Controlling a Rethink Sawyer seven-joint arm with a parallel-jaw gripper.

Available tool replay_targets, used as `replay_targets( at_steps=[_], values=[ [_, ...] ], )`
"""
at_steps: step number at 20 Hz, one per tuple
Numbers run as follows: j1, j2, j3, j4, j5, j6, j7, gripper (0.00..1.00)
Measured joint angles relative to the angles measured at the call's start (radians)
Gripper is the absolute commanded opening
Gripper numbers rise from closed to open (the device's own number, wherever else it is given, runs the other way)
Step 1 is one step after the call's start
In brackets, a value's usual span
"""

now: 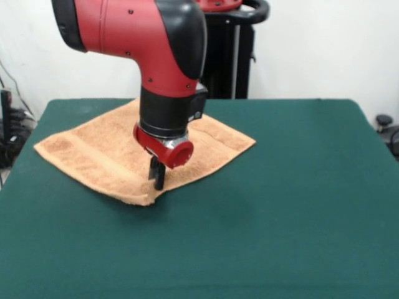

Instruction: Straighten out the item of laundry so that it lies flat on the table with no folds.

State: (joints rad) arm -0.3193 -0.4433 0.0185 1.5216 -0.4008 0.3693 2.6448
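The tan-orange terry towel (pixel 100 152) lies spread in a diamond on the left half of the dark green table (pixel 280 199). Its woven border bands show near the left and right corners. Its near corner (pixel 148 199) looks slightly lifted or thick at the edge. My gripper (pixel 157 177) hangs from the red and black arm and comes down onto the towel just behind that near corner. The black fingers (pixel 159 179) look close together and touch the cloth. I cannot tell whether they pinch it. No label shows.
The robot's black pedestal (pixel 234 56) stands behind the table's far edge. Dark equipment (pixel 9 124) sits off the table's left side, and a dark object (pixel 389 128) sits off the right side.
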Motion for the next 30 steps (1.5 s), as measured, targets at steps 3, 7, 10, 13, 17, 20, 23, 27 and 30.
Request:
replay_targets(
  at_steps=[3, 7, 10, 13, 17, 20, 23, 27, 30],
  values=[
    [0.013, -0.001, 0.005, -0.031, 0.019, -0.001, 0.000, 0.00],
    [0.025, -0.001, 0.008, -0.065, 0.030, -0.001, 0.000, 1.00],
    [0.024, -0.001, 0.012, -0.071, 0.033, -0.001, 0.000, 1.00],
    [0.021, -0.001, 0.020, -0.078, 0.038, -0.001, 0.000, 1.00],
    [0.021, -0.008, 0.039, -0.082, 0.041, -0.001, 0.000, 1.00],
    [0.023, -0.023, 0.044, -0.081, 0.043, -0.001, 0.000, 1.00],
    [0.024, -0.060, 0.044, -0.069, 0.043, -0.001, 0.000, 1.00],
    [0.024, -0.123, 0.044, -0.046, 0.042, 0.000, 0.000, 1.00],
    [0.021, -0.168, 0.044, -0.033, 0.041, 0.005, 0.000, 1.00]
  ],
)
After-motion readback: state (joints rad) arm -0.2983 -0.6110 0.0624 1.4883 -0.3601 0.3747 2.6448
